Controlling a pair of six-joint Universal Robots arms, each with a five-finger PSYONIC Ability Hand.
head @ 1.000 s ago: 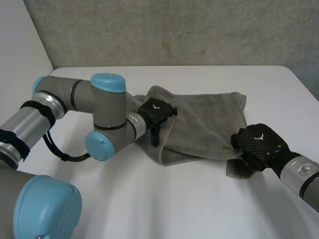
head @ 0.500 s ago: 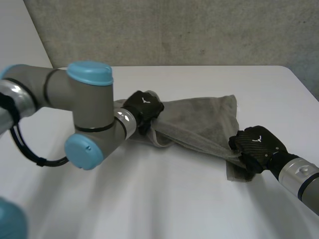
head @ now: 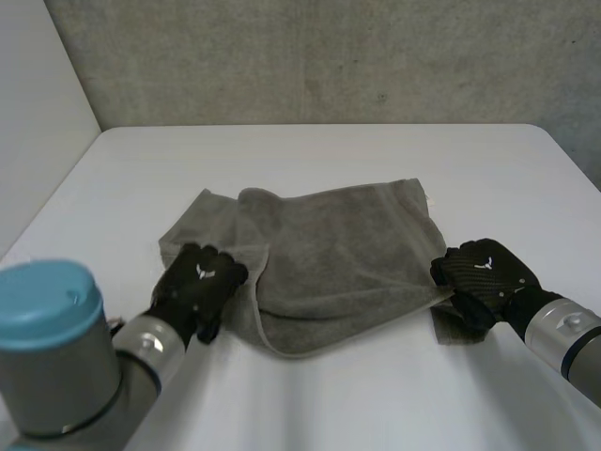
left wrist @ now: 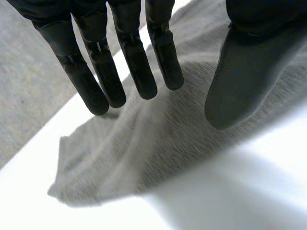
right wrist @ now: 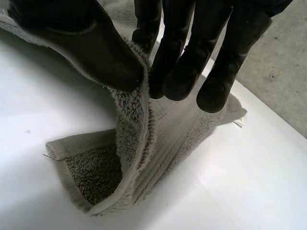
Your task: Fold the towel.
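Near the middle of the white table (head: 338,155) the grey towel (head: 347,254) lies loosely spread. It is rumpled along its left side, where a soft ridge runs from the far edge toward the near one. The near edge sweeps in a curve from the left side to the right near corner.

The left hand (head: 199,282) is over the towel's left near edge. In its wrist view its fingers (left wrist: 136,67) are straight and held apart from the thumb, with nothing between them and the cloth below. Whether they touch the cloth cannot be told.

The right hand (head: 484,272) is at the right near corner. Its wrist view shows the thumb clamping a raised fold of the towel's edge against the fingers (right wrist: 177,62). Under the pinch, the corner flap doubles back and lies on the table. A small white tag (right wrist: 238,122) sticks out from the edge beyond the fingertips.

Bare tabletop runs all round the towel: a broad strip on the far side up to the grey wall (head: 329,56), open surface to the left, and room on the near side between the two arms.
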